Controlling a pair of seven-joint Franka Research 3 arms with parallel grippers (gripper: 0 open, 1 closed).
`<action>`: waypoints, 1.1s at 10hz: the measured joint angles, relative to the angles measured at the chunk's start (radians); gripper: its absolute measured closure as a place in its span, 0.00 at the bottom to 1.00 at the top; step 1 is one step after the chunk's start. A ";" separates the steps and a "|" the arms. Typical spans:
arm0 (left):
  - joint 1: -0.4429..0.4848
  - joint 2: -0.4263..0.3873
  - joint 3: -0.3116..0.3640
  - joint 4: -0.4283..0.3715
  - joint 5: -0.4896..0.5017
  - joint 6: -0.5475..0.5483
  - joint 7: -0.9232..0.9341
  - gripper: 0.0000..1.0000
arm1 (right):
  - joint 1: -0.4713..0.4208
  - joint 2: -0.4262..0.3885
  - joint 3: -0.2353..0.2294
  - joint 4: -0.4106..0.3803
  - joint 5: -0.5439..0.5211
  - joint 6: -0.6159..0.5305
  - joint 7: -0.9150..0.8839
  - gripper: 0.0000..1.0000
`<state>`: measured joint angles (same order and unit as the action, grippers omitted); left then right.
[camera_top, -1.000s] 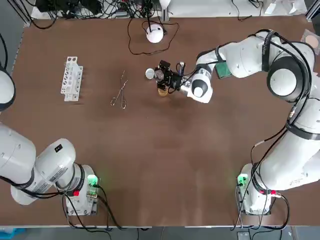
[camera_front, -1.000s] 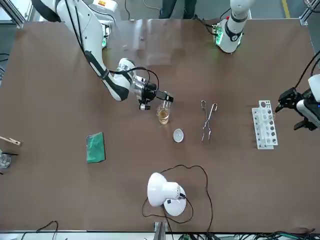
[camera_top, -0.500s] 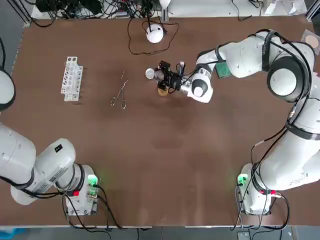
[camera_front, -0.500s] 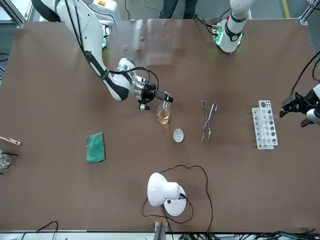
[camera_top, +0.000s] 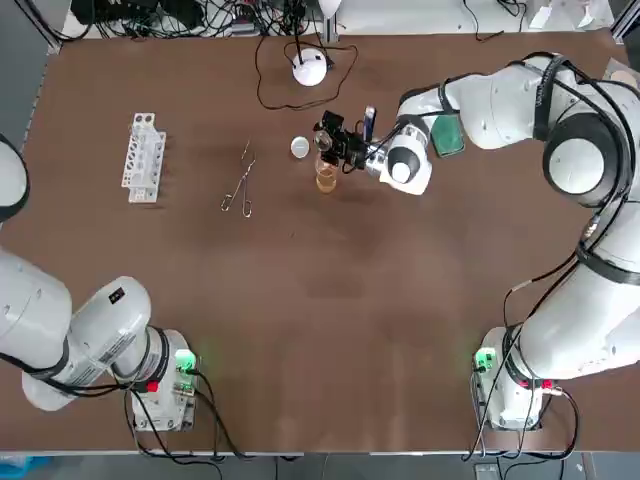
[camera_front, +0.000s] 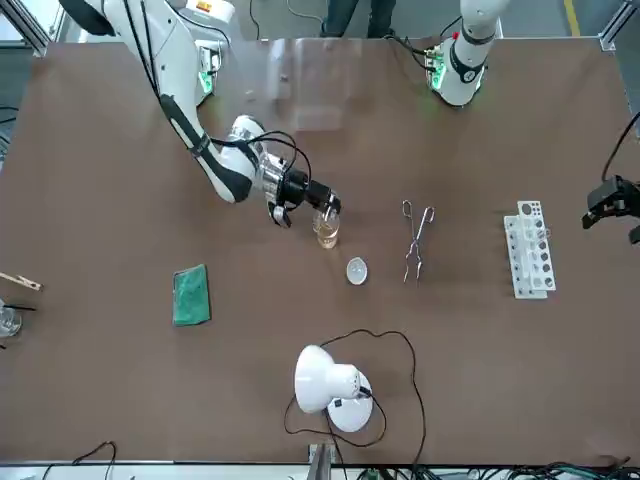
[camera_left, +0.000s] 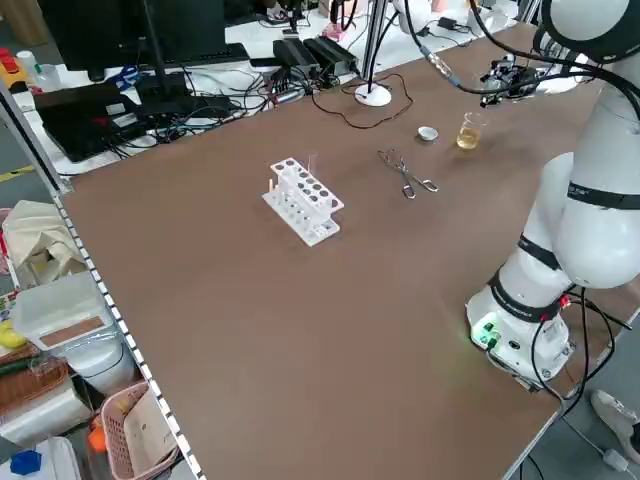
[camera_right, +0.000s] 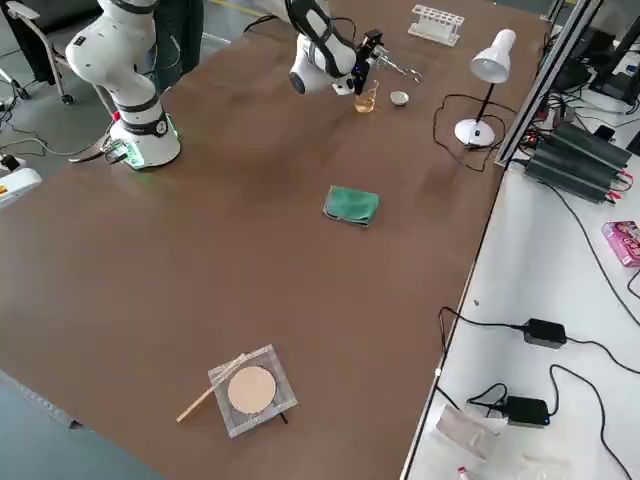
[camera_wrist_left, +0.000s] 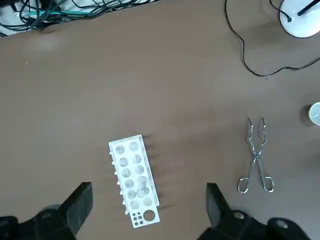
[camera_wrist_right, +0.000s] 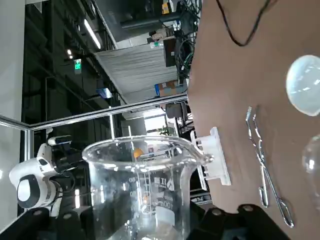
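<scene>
Right gripper (camera_top: 336, 147) – fingers closed on the lower body of a clear glass beaker (camera_wrist_right: 145, 175), which leaves the rim and spout free. The wrist is rolled over. In the right wrist view the table (camera_top: 300, 320) stands on edge beside the glass, so the beaker lies tipped toward its side, not upright. I see no liquid in it.

Directly below sits a 2nd beaker (camera_top: 326, 181) with amber liquid, upright on the table. The held glass hangs just above it, apart from it – lip over lip, judging by the top and front views together.

Just beside that, a small round glass dish (camera_top: 299, 147). Farther out lie metal tongs (camera_top: 240, 187), flat on the table, then a white test-tube rack (camera_top: 143, 157). Desk lamp (camera_top: 310, 68) at the far edge; green cloth (camera_front: 190, 295) on the right arm's side, well apart.

Left gripper (camera_wrist_left: 148, 192) – spread wide, holding nothing, raised over the rack.
</scene>
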<state>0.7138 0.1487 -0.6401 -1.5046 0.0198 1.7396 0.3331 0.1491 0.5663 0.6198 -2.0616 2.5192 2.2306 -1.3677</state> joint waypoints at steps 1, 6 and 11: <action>0.001 0.000 -0.001 0.015 0.000 -0.019 0.000 0.00 | -0.002 -0.021 0.000 0.000 -0.010 0.007 -0.005 0.61; -0.004 -0.002 -0.004 0.035 0.000 -0.050 -0.038 0.00 | -0.059 -0.096 -0.002 -0.009 -0.098 0.062 -0.202 0.61; -0.007 -0.004 -0.006 0.036 0.000 -0.070 -0.085 0.00 | -0.225 -0.119 -0.003 -0.111 -0.341 0.031 -0.437 0.61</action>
<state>0.7067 0.1451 -0.6458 -1.4685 0.0198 1.6693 0.2485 -0.0764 0.4469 0.6166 -2.1727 2.1786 2.2618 -1.8049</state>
